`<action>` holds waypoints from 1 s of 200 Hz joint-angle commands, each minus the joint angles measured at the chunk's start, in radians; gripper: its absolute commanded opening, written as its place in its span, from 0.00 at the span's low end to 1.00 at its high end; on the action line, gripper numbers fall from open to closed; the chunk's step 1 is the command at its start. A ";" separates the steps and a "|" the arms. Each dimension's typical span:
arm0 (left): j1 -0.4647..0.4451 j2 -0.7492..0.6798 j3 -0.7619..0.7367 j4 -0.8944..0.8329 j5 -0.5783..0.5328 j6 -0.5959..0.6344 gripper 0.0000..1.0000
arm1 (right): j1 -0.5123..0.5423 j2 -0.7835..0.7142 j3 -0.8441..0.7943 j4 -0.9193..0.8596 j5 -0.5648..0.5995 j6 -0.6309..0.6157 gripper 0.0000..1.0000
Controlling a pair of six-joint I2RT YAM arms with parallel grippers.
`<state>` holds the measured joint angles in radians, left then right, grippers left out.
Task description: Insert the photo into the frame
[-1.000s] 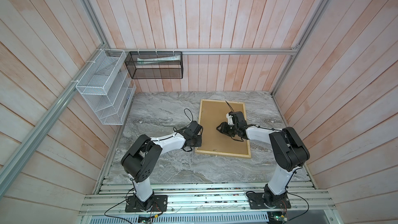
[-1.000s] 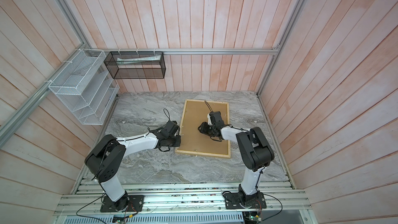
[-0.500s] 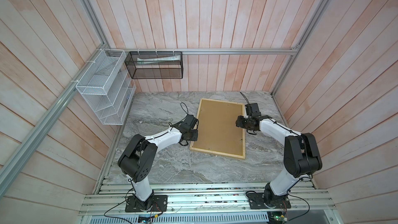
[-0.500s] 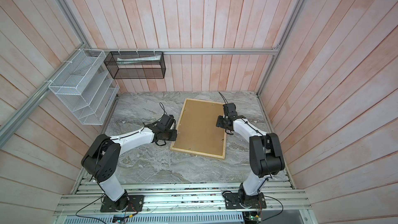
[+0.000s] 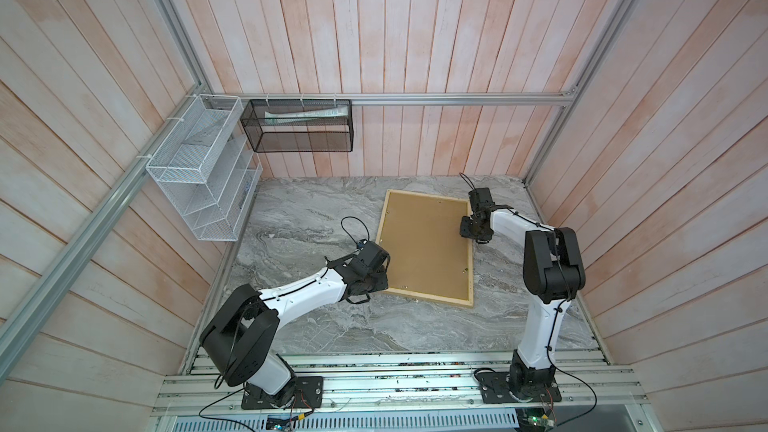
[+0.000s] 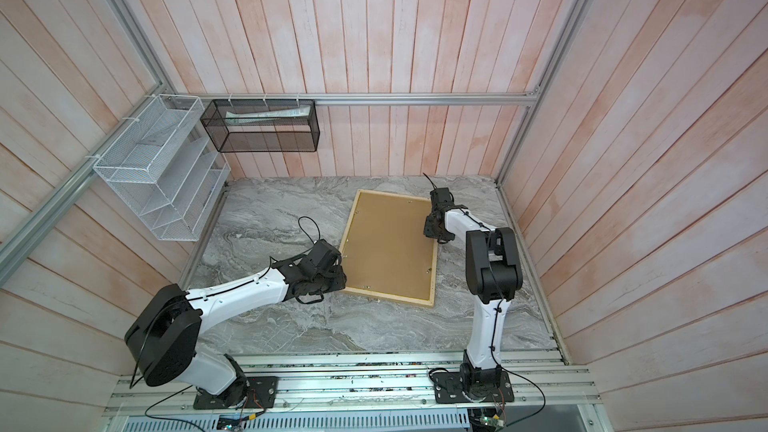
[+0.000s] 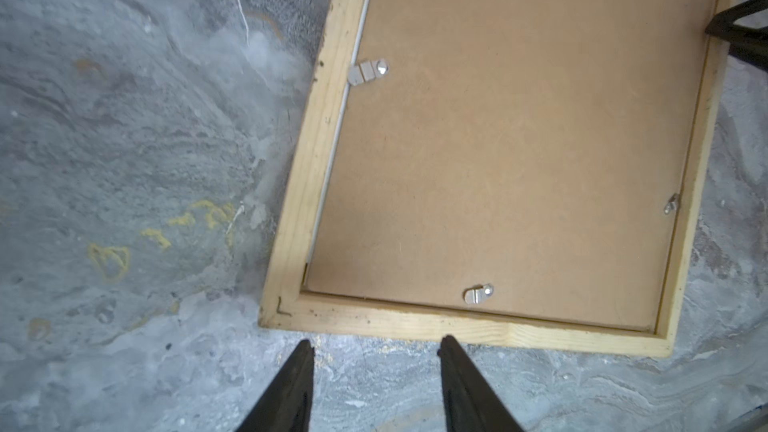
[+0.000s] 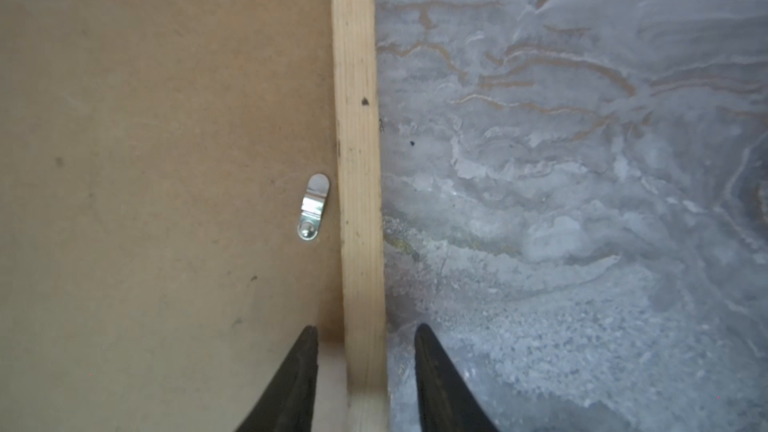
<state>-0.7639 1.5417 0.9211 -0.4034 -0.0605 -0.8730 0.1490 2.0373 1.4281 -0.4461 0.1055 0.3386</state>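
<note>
The frame point(image 5: 428, 298) of pale wood lies face down on the marble table in both top views, slightly turned, with a brown backing board point(image 5: 428, 243) filling it. The photo is hidden. My left gripper point(image 7: 376, 344) stands open over bare table, just off the frame point(image 7: 399, 324) near a corner; in a top view the left gripper point(image 6: 343, 280) sits at the near-left corner. My right gripper point(image 8: 368, 332) is open and straddles the frame's right rail point(image 8: 357, 160), with a gap on each side of the rail; a top view shows this gripper point(image 5: 469, 228) at mid-rail.
Small metal tabs point(image 7: 368, 71) point(image 8: 313, 211) sit along the board's edges. A white wire rack point(image 5: 203, 172) hangs on the left wall and a black mesh basket point(image 5: 299, 130) with a white tube on the back wall. Marble table point(image 5: 316, 218) spreads left of the frame.
The right gripper went from over the board's middle out to the frame's right rail. The left gripper opened and rose a little, staying by the near-left corner. The frame turned slightly.
</note>
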 commanded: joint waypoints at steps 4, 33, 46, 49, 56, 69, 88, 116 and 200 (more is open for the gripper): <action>-0.020 0.001 -0.019 0.025 -0.015 -0.092 0.51 | -0.024 0.029 -0.017 -0.022 -0.048 0.005 0.31; -0.025 0.011 -0.028 0.038 -0.010 -0.100 0.52 | -0.047 0.010 -0.086 0.016 -0.115 0.045 0.25; -0.028 0.019 -0.031 0.048 -0.004 -0.100 0.53 | -0.047 -0.003 -0.113 0.031 -0.128 0.061 0.25; -0.028 0.021 -0.032 0.049 -0.003 -0.100 0.53 | -0.048 -0.006 -0.121 0.035 -0.130 0.064 0.24; -0.028 0.026 -0.033 0.052 0.002 -0.100 0.53 | -0.047 -0.013 -0.137 0.046 -0.142 0.068 0.24; -0.032 0.037 -0.035 0.057 0.005 -0.103 0.53 | -0.048 -0.024 -0.157 0.052 -0.154 0.078 0.24; -0.035 0.047 -0.046 0.074 0.011 -0.110 0.54 | -0.049 -0.039 -0.191 0.071 -0.148 0.102 0.20; -0.035 0.062 -0.061 0.094 0.013 -0.116 0.54 | -0.068 -0.075 -0.269 0.136 -0.187 0.163 0.08; 0.013 0.127 -0.012 0.099 -0.029 -0.049 0.56 | -0.088 -0.282 -0.638 0.390 -0.298 0.445 0.00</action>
<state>-0.7799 1.6501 0.8738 -0.3233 -0.0620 -0.9638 0.0616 1.7908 0.9405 -0.0166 -0.1238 0.6041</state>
